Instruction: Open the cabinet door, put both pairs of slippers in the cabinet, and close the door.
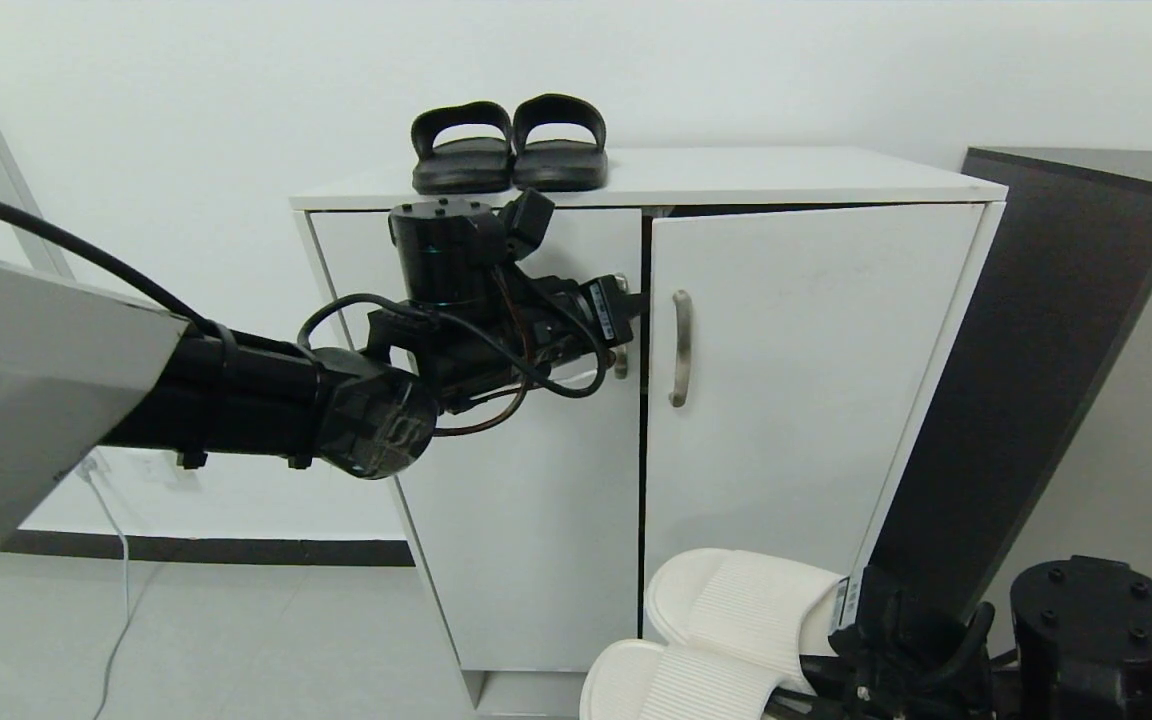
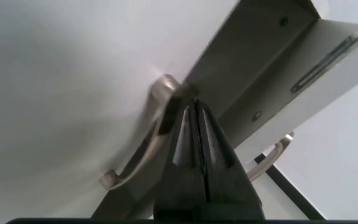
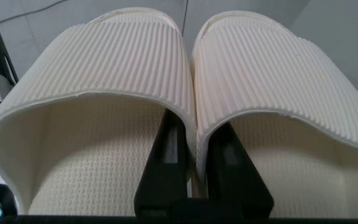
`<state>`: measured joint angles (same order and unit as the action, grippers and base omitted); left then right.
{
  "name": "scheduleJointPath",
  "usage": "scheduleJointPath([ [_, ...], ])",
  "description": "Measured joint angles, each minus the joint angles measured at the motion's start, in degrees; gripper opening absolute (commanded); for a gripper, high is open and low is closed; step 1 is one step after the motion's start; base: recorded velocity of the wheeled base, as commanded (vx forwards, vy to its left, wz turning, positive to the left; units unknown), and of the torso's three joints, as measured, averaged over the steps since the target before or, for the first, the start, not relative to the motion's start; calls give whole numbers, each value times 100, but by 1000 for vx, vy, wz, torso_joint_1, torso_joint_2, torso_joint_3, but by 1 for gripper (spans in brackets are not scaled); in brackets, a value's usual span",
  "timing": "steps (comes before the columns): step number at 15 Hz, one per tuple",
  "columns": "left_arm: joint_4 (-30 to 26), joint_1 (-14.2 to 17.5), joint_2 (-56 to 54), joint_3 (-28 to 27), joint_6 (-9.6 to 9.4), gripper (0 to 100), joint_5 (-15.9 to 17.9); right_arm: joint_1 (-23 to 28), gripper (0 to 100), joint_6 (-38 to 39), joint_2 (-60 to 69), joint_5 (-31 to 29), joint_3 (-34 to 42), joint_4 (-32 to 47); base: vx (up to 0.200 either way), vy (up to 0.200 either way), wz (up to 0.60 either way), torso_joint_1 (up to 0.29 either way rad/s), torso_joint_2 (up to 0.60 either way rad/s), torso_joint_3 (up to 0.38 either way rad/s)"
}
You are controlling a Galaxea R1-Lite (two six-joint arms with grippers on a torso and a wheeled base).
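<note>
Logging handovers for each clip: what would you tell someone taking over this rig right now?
Left pincer: shut, tips at the left door's handle.
Right pincer: shut on the white slippers, held low before the cabinet.
Black slippers sit on the cabinet top.
Done: white pair picked up.
Left: swing the door open, put both pairs inside, close it.

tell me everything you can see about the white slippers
The white slippers are a matching pair of open-backed slides, cream-coloured, with ribbed upper bands and a pebbled footbed; they look soft, foam or fabric. They sit side by side, sides touching, the right gripper shut on their adjoining inner edges, held low before the cabinet's right door.
</note>
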<state>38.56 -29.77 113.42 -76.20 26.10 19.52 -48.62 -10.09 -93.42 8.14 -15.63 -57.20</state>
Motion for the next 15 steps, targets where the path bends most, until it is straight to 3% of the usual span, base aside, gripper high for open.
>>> scheduleJointPath([
  [3,6,-35,9,0,0,0,0,-4,0,0,-11,0,-2,-4,0,0,0,0,0,0],
  [7,79,-134,-24,179,-13,0,-22,-6,0,0,-44,1,-11,-6,-200,0,0,5,1,0],
  [13,496,-611,-378,967,-46,0,-26,-234,0,-5,-57,-13,6,-11,-200,0,0,0,6,2],
  [15,496,-611,-427,1022,-45,0,-44,-279,0,-39,-55,-16,11,-11,0,0,0,0,0,0],
])
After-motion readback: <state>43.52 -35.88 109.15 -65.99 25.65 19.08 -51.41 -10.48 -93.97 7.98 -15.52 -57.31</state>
